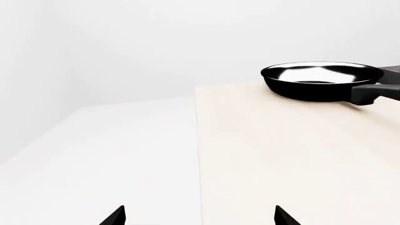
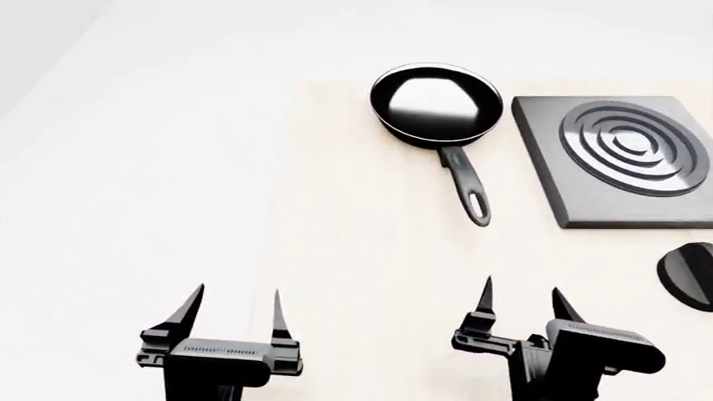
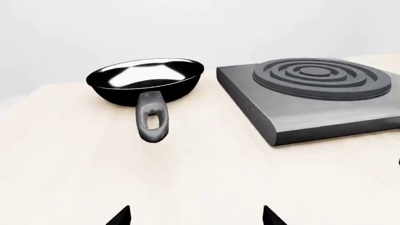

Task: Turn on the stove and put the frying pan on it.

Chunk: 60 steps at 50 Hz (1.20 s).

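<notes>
From my head cam I see both arms low at the near edge, nothing held. My left gripper (image 2: 239,313) has its two pointed fingers spread apart, straddling the tabletop's left edge, one finger off it and one over the wood; my right gripper (image 2: 522,307) is likewise spread, over the light wooden tabletop (image 2: 356,251). The frying pan (image 2: 437,104) sits flat on the wood at the far side, shiny inside facing up, long black handle running back toward me and a bit right, loop hole at its near end. The stove (image 2: 607,159) is just to the pan's right, a dark grey slab lying flat with ring burner on top, close to the pan but not touching. Round black knob (image 2: 690,276) lies nearer me than the stove, at the right edge, partly cut off; can't tell its setting. Right wrist cam shows the pan (image 3: 147,82) and stove (image 3: 312,93) side by side ahead, handle loop pointing at the camera, finger tips just visible and apart. Left wrist cam catches the pan (image 1: 322,80) far off on the tabletop.
</notes>
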Available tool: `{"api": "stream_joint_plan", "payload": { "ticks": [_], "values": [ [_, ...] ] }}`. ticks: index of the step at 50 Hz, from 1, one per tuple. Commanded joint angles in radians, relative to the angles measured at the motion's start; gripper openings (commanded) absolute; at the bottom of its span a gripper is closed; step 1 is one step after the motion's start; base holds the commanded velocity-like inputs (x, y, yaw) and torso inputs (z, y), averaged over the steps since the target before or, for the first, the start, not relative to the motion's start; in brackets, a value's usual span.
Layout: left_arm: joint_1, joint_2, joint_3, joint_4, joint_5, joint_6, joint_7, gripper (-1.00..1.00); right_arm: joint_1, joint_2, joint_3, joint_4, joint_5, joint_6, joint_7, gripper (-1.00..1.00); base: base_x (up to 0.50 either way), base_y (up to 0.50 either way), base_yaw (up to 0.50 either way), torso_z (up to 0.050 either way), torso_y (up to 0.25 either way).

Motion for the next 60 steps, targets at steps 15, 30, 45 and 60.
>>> {"api": "stream_joint_plan", "payload": {
  "ticks": [15, 30, 45, 60],
  "values": [
    [-0.003, -0.009, 0.013, -0.001, -0.016, -0.005, -0.017, 1.0, 0.007, 0.091, 0.15, -0.046, 0.084, 0.129, 0.073, 1.0, 0.0, 0.0, 0.0, 0.0, 0.0],
    [-0.006, -0.014, 0.021, -0.003, -0.023, -0.005, -0.025, 1.0, 0.068, 0.129, 0.199, 0.023, 0.158, 0.137, 0.023, 1.0, 0.0, 0.0, 0.0, 0.0, 0.0],
    [-0.011, -0.015, 0.022, -0.005, -0.052, -0.01, -0.028, 1.0, 0.113, 0.152, 0.25, 0.087, 0.185, 0.144, 0.03, 1.0, 0.0, 0.0, 0.0, 0.0, 0.0],
    [-0.017, -0.021, 0.028, -0.013, -0.056, -0.006, -0.035, 1.0, 0.135, 0.161, 0.291, 0.157, 0.205, 0.127, 0.026, 1.0, 0.0, 0.0, 0.0, 0.0, 0.0]
  ]
}}
